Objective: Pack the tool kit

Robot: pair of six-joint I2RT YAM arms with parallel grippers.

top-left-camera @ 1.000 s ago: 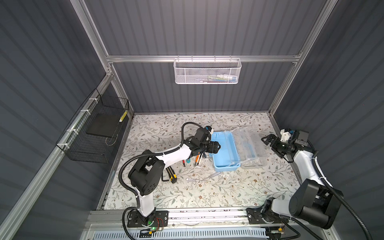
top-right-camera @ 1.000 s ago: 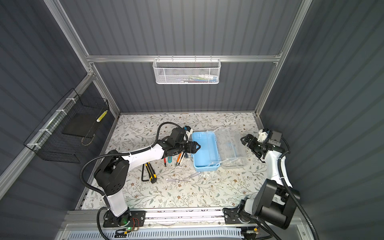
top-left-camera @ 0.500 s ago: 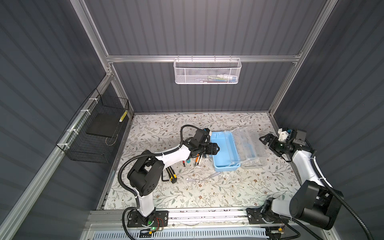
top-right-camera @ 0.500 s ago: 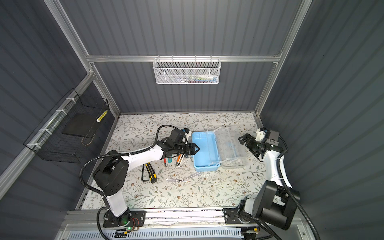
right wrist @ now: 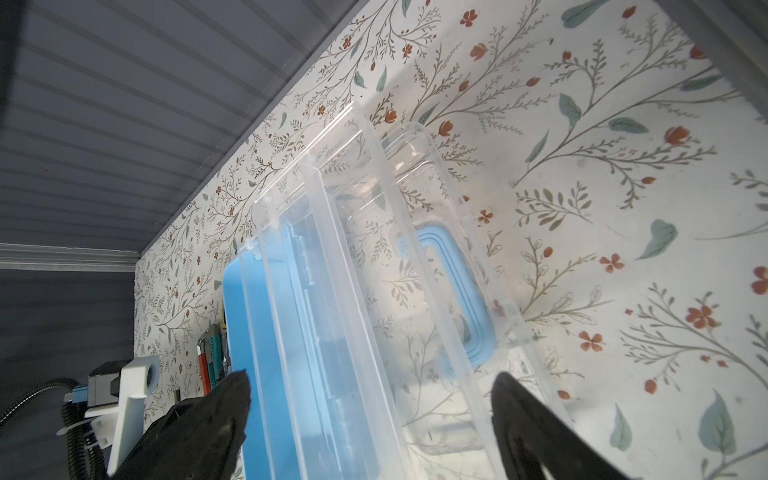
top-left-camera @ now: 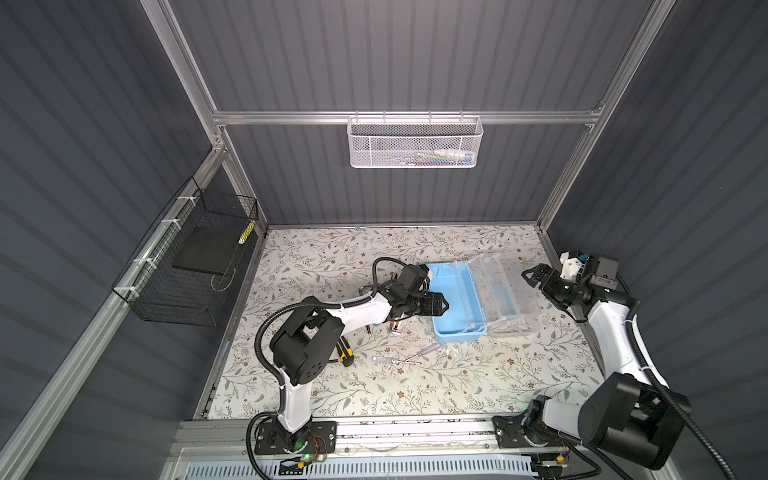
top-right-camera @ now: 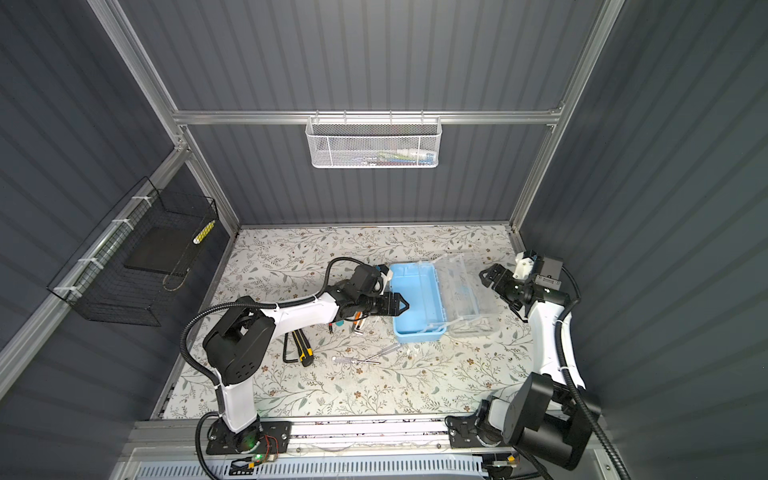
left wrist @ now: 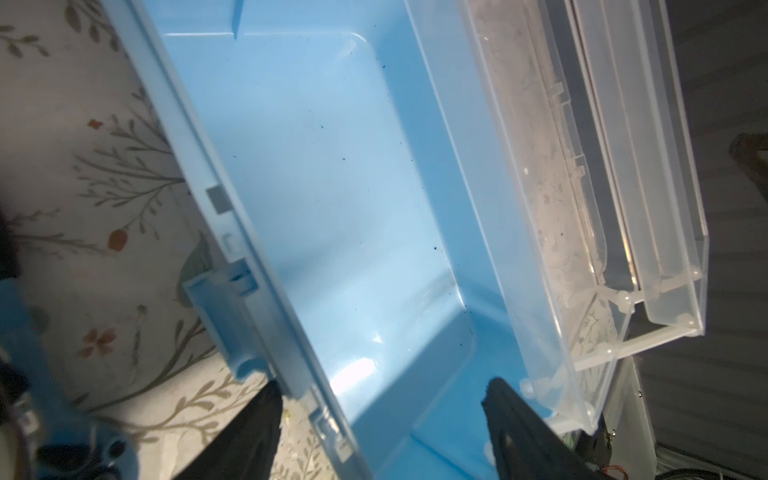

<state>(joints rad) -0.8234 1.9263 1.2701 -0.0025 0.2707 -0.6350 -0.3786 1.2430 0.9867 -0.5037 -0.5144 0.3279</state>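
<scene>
Two sets of jaws stood wide open, holding nothing: your left gripper (top-left-camera: pixel 441 305) spanned the left wall of the empty blue box (top-left-camera: pixel 457 334) on the table (top-left-camera: pixel 415 395); your right gripper (top-left-camera: pixel 536 277) hung beside its laid-open clear lid (top-left-camera: pixel 509 291). Closing there could have dragged the light box. The screwdrivers (top-left-camera: pixel 399 360) and utility knife (top-left-camera: pixel 345 355) lay outside; other tools (top-left-camera: pixel 395 328) sat under your left arm (top-left-camera: pixel 361 309).

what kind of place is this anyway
Probably a robot test cell: ribbed grey walls on an aluminium frame, a left arm and right arm bolted to a front rail, floral tabletop.
</scene>
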